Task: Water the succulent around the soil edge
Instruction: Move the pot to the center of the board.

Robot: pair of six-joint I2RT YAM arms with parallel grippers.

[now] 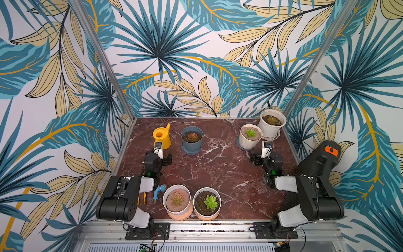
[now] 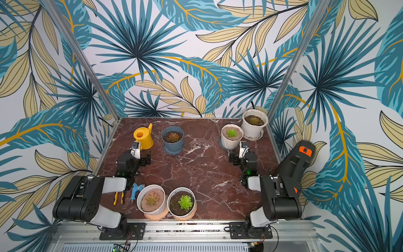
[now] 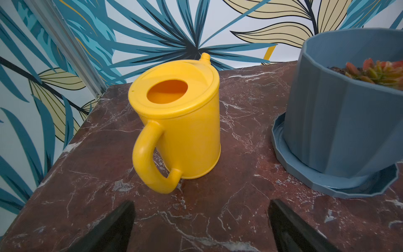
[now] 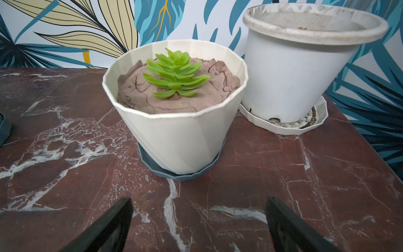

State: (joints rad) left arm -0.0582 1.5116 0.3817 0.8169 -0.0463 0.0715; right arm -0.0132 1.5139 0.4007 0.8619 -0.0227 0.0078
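- left gripper: jaws spread wide, nothing between them. It sits low over the table, near the watering can's handle but not touching it.
- right gripper: also spread wide and empty, facing the cream pot, near it with bare marble between.
- watering can: yellow, upright on the table's back-left part. Handle faces the left gripper, spout points toward the back wall. Whether there is water inside, cannot tell.
- blue pot: just beside the can with a gap between them, standing in its own blue saucer. A reddish succulent sits in dark soil.
- cream pot: back-right, on a blue saucer, holding a green succulent in cracked brown soil (mounded up around the plant).
- white pot: in the far right corner on a white saucer, close behind the cream pot. In both top views a dull rosette shows in it.
- front edge: two more white pots side by side, a pinkish succulent in pale soil and a bright green rosette in dark soil.
- blue hose nozzle lies by the left arm, with a yellow-handled tool just beside it, partly hidden under the arm.
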